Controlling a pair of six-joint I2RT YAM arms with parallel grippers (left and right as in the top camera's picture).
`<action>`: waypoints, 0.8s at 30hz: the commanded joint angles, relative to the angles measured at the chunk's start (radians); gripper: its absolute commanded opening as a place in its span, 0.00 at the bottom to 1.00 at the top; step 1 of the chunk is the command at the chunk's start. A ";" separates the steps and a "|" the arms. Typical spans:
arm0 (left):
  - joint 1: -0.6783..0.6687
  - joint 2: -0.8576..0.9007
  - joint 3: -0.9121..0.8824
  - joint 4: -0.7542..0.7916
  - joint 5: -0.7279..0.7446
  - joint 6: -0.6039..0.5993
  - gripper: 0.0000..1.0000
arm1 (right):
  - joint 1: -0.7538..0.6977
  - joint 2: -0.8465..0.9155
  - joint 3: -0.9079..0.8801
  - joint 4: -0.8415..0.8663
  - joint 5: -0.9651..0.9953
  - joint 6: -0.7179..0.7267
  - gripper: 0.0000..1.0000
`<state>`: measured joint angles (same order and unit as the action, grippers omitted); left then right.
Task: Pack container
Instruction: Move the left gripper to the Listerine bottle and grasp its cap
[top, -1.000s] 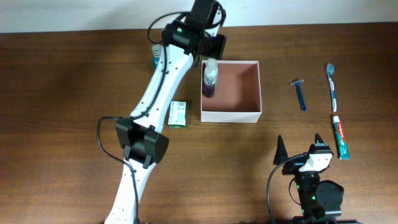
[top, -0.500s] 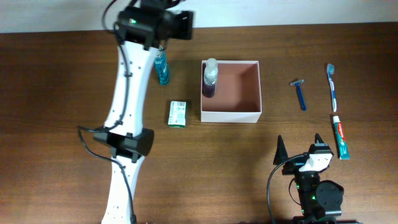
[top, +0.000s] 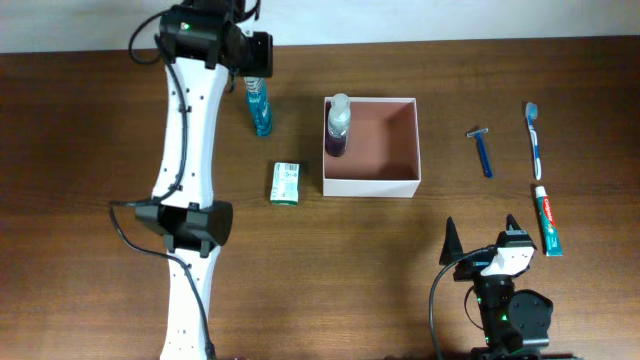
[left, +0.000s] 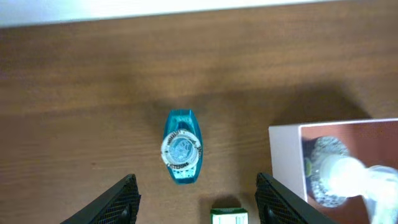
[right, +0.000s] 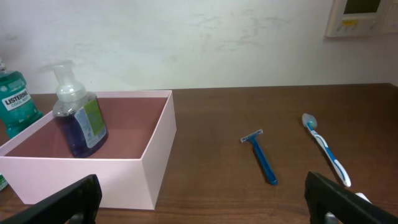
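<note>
Left gripper (left: 196, 177), jaws apart and empty, hovers over the mouthwash (left: 181, 149); the box (left: 283, 163) sits near on its right. Thin cardboard, likely light and crushable: pinch one wall gently. Right gripper (right: 200, 186) gapes, empty.

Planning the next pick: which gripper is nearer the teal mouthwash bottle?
Left. The left gripper hovers just above the mouthwash bottle, open. The right gripper sits far off, diagonally across the container from it.

Square, lidless white cardboard container (top: 370, 186), reddish-brown inside, upright on the bench (top: 80, 200), a purple-filled pump bottle (top: 338, 125) standing in its far-left corner.
</note>
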<state>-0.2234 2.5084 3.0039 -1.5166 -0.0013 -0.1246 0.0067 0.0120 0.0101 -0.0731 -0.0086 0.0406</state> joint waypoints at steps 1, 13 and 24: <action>0.002 -0.003 -0.071 0.023 -0.015 0.006 0.61 | -0.008 -0.008 -0.005 -0.005 -0.010 -0.007 0.99; 0.002 -0.002 -0.278 0.141 -0.026 0.006 0.61 | -0.008 -0.008 -0.005 -0.005 -0.010 -0.007 0.99; 0.002 -0.001 -0.373 0.191 -0.026 0.006 0.62 | -0.008 -0.008 -0.005 -0.005 -0.009 -0.007 0.99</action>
<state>-0.2230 2.5084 2.6545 -1.3365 -0.0162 -0.1246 0.0067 0.0120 0.0101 -0.0731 -0.0086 0.0406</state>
